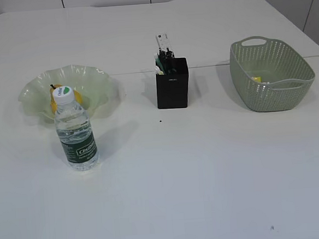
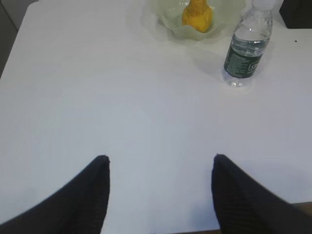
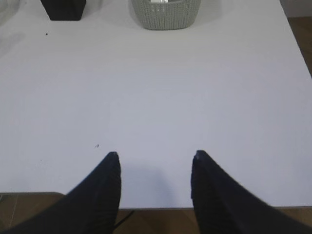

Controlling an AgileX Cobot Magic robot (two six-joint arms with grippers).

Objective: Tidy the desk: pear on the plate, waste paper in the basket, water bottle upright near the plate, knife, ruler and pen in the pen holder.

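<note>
A yellow pear [image 1: 54, 98] lies on the pale green wavy plate [image 1: 99, 85] at the left; it also shows in the left wrist view [image 2: 197, 14]. A water bottle [image 1: 75, 131] with a green label stands upright just in front of the plate, and shows in the left wrist view [image 2: 246, 46]. The black pen holder [image 1: 172, 84] in the middle holds a ruler [image 1: 164, 43] and dark pens. The green basket [image 1: 271, 73] at the right holds a small yellow scrap [image 1: 256, 80]. My left gripper [image 2: 158, 158] and right gripper [image 3: 155, 155] are open and empty over the near table edge.
The white table [image 1: 206, 165] has a seam running behind the plate and basket. Its front edge shows under both grippers in the wrist views. The basket [image 3: 165, 12] and holder [image 3: 63, 9] sit at the top of the right wrist view.
</note>
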